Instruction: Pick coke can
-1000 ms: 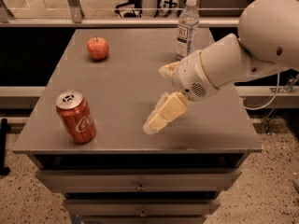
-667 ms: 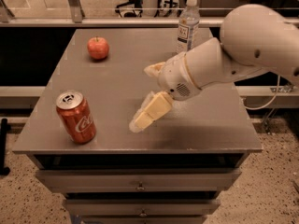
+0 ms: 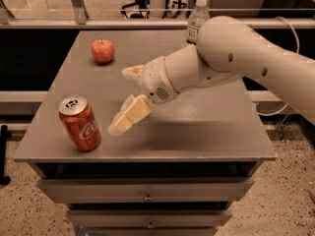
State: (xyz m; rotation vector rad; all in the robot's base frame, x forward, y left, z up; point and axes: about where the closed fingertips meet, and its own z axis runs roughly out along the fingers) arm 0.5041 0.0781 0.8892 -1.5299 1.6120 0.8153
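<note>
The coke can (image 3: 80, 124) is red with a white script logo and a silver top, and stands upright near the front left corner of the grey table (image 3: 206, 132). My gripper (image 3: 118, 102) hangs over the table just right of the can, a little above the surface, pointing left toward it. Its two cream fingers (image 3: 129, 118) are spread open and hold nothing. The can is apart from the fingers.
A red apple (image 3: 103, 50) sits at the back left of the table. A clear water bottle (image 3: 197, 17) stands at the back edge, partly behind my arm. The table has drawers below, and its front edge is close to the can.
My arm and gripper have moved left across the table, closing the distance to the coke can. The can, apple and bottle have not moved.
</note>
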